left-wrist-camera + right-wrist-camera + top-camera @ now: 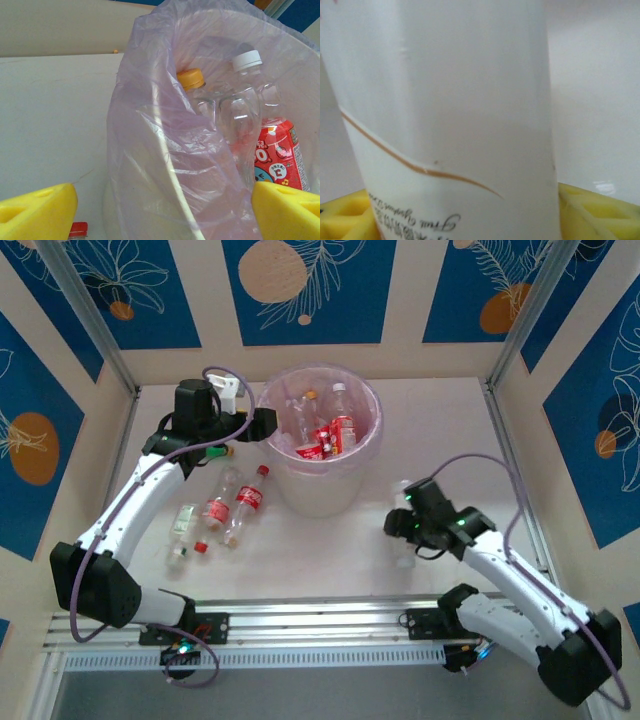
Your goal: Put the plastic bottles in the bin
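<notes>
- Left jaws sit up at the left rim of the bin (322, 495), yellow fingers (37, 212) spread wide and nothing between them
- From the left wrist, the pinkish-purple liner (150, 150) bulges right in front, draped over the bin's rim
- Down inside the bin: an orange-capped bottle (192, 80), and a white-capped clear bottle (247, 62) with a red label beside it
- Over on the right, the right jaws are low on the table (330, 570), well apart from the bin, closed in on a pale white bottle (460, 100)
- Yellow pads (585, 210) press against both its sides; whether it is off the table, I cannot tell
- Left of the bin, loose bottles lie on the table: two red-capped bottles (248, 502) side by side, a clear bottle (183, 520) just beyond them
- A green bottle (215, 452) with a yellow cap lies by the left arm
</notes>
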